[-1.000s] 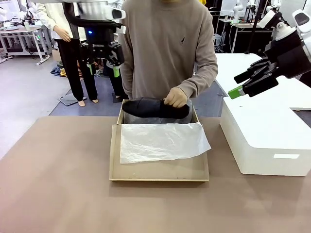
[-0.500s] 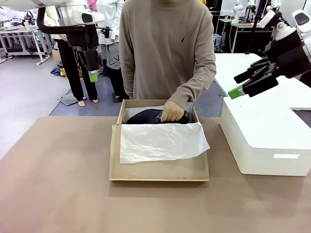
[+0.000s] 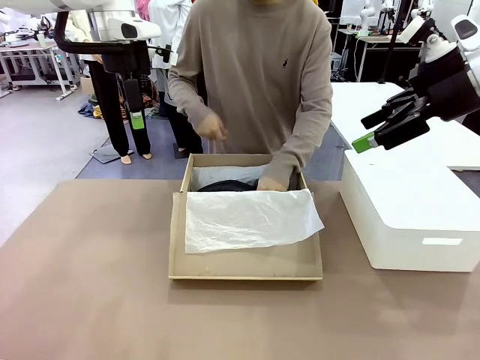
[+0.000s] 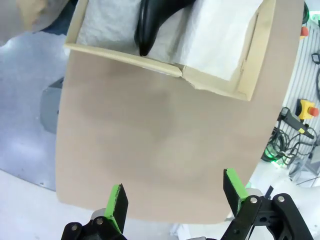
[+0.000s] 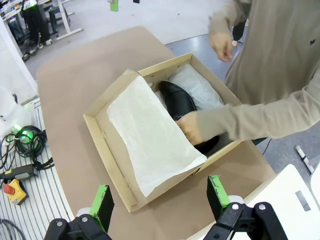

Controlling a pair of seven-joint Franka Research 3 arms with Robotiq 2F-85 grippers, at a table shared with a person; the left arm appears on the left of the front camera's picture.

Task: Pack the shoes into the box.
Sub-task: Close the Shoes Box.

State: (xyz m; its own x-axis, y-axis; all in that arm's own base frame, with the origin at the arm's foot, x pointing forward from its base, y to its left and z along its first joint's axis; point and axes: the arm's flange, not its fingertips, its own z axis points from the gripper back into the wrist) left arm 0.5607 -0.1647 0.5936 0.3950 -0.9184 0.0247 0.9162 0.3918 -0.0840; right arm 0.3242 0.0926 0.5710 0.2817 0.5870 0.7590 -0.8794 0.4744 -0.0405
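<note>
A person across the table [image 3: 90, 285] presses one hand [image 3: 271, 183] onto a glossy black shoe [image 3: 229, 185] lying inside the tan cardboard box [image 3: 185, 174], on crinkled white tissue. The other hand [image 3: 212, 127] is raised at waist height above the box's far corner. From the right wrist view the shoe's pointed toe [image 5: 179, 100] aims away from the person's hand, which covers the heel end (whether a second shoe lies beneath it cannot be told). The box's flap lid [image 3: 247, 264] lies open and flat on the robot's side, with a loose sheet of tissue paper [image 3: 251, 217] spread over most of it.

Neither robot arm touches anything. The left gripper [image 3: 137, 121] hangs high over the table's far left corner, well apart from the box, its green-padded fingers [image 4: 117, 200] spread wide with nothing between them. The right gripper [image 3: 367, 131] hovers above a larger white box [image 3: 405, 217] that stands just to the right of the cardboard one, its fingers [image 5: 102, 200] likewise wide apart and empty.
</note>
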